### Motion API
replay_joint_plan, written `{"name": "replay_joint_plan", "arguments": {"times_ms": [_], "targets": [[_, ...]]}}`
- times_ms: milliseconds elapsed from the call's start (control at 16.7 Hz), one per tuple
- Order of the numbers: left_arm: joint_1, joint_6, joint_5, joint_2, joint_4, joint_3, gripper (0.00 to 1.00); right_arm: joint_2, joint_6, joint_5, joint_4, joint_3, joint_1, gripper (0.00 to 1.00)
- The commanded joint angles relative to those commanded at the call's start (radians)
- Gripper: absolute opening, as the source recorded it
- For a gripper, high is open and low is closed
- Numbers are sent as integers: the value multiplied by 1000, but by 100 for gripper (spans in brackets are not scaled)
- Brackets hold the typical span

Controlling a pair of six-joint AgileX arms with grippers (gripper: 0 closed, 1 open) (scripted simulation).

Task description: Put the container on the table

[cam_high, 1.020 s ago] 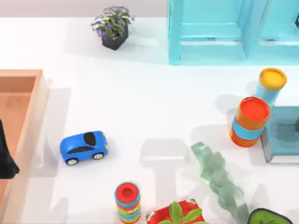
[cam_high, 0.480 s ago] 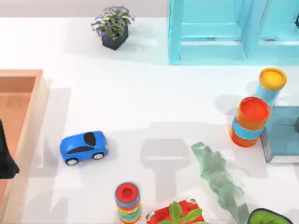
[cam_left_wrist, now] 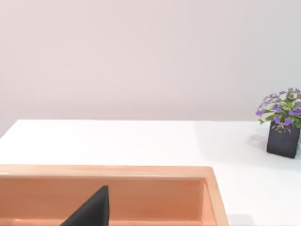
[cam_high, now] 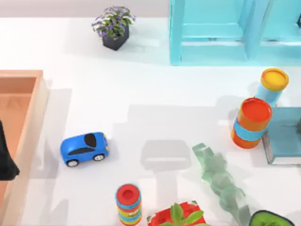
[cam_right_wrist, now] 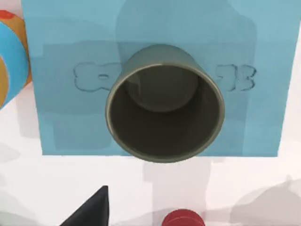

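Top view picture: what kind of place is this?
Probably a pretend tabletop play space in a computer simulation: a white table with a blue toy car, a turquoise shelf and a potted plant.

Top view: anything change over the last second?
Only the soft shadow on the table grew, spreading toward the turquoise shelf unit. The blue car, orange can and yellow-lidded can stayed put. Nothing was taken hold of or let go.
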Motion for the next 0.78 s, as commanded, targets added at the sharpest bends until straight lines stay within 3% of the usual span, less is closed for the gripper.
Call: {"name": "replay_joint_plan", "arguments": {"times_ms": [360,780], "targets": [[0,0,0,0,0,0,100,0,3,0,42,-43,4,100],[0,0,0,0,0,0,100,27,6,0,356,-323,6,100]]}}
